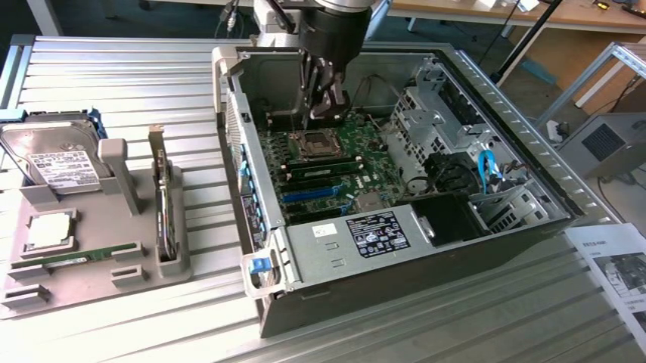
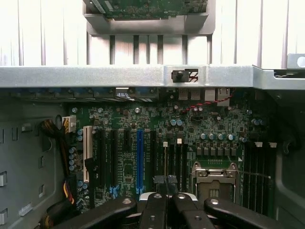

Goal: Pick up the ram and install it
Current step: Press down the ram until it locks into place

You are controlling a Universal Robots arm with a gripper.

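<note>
- We see the ram (image 1: 76, 258) lying flat in its slot on the grey parts tray (image 1: 141, 274), at the exterior view's left, well apart from the open computer case (image 1: 333, 261). Nothing is touching it.
- On the same tray stand a silver hard drive (image 1: 56, 159), a square chip (image 1: 48, 229) and an upright expansion card (image 1: 162, 198), just beside the ram's slot.
- Our gripper (image 1: 328, 113) hangs inside the case, above the motherboard (image 1: 333, 170) and close to the CPU socket (image 1: 314, 140). In the wrist view the fingers (image 2: 152, 210) sit pressed together with nothing between them, so we judge them closed and empty.
- The long black memory slots (image 2: 177, 160) run beside the socket in the wrist view, and at least one looks filled to us, though the far ends are hard to read.
- As we judge it, the pick has not been made: the stick rests on the tray while the arm is over the board.
- Risks we see from here: closed fingers this low could strike the socket lever or nearby capacitors if the arm shifts sideways inside the case; the case wall (image 1: 237, 151) stands between arm and tray, so a low exit could clip it.
- At the tray, the ram is thin and seated low, so a shallow or off-centre grip could let it tilt or slip, and the expansion card alongside leaves little room.
</note>
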